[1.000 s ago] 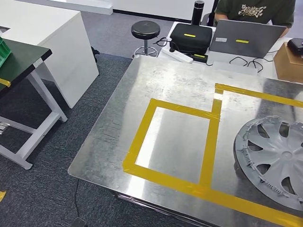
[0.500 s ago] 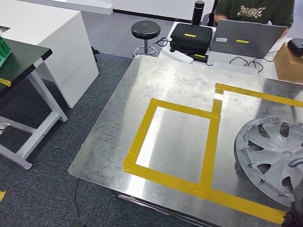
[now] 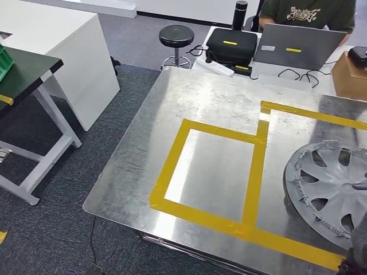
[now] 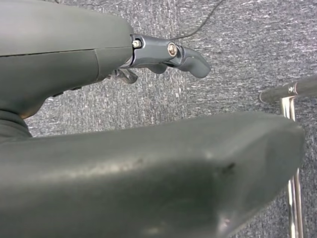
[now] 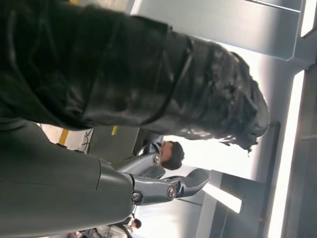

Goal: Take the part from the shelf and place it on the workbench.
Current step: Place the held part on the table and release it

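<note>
Brushed metal workbench (image 3: 207,109) carries squares of glossy yellow tape (image 3: 255,172). Just right of that tape, a grey plastic wheel cover (image 3: 331,192) with curved spokes lies flat on the bench. Right hand (image 5: 164,186), in the wrist view, shows smooth grey fingers extended, gripping nothing. Left hand (image 4: 168,54) hangs over speckled carpet, fingers apart, empty.

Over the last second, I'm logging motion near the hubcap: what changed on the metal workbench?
The right robot hand came into the head view at the lower right corner, beside the grey plastic wheel cover; whether it touches the cover cannot be told. The cover, the yellow tape outlines and the shiny metal workbench stayed as they were.
</note>
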Motion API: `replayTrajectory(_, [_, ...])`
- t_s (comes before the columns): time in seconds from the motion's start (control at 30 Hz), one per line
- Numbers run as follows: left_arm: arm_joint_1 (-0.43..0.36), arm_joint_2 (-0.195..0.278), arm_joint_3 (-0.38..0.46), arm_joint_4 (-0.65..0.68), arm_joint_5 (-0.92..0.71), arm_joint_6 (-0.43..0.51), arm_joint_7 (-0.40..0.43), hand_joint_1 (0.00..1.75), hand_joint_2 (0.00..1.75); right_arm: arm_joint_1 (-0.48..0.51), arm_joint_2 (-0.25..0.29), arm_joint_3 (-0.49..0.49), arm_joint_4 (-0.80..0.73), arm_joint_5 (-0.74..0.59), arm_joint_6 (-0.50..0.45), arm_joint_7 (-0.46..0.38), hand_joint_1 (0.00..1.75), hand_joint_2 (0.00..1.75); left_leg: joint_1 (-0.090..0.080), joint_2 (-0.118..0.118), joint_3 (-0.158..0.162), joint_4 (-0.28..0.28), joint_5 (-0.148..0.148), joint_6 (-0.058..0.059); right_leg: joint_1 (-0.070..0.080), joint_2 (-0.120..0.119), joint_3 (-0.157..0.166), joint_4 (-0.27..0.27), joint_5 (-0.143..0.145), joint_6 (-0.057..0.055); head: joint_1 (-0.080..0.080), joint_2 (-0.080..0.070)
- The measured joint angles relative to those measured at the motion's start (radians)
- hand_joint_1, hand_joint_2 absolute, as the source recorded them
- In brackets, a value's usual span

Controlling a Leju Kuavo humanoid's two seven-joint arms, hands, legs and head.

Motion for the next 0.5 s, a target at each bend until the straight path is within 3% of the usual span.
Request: replayTrajectory(0.5, [0.0,-0.001,0.014,0.0,-0.001,0.002,0.001,0.0,0.0,0.019,0.049,0.069,-0.067,-0.091,-0.079,0.0,0.0,0.0,0.0,0.0,0.0,0.0,0.0,0.0,0.0,0.0,0.0,0.0,0.0,0.0,0.0,0.0])
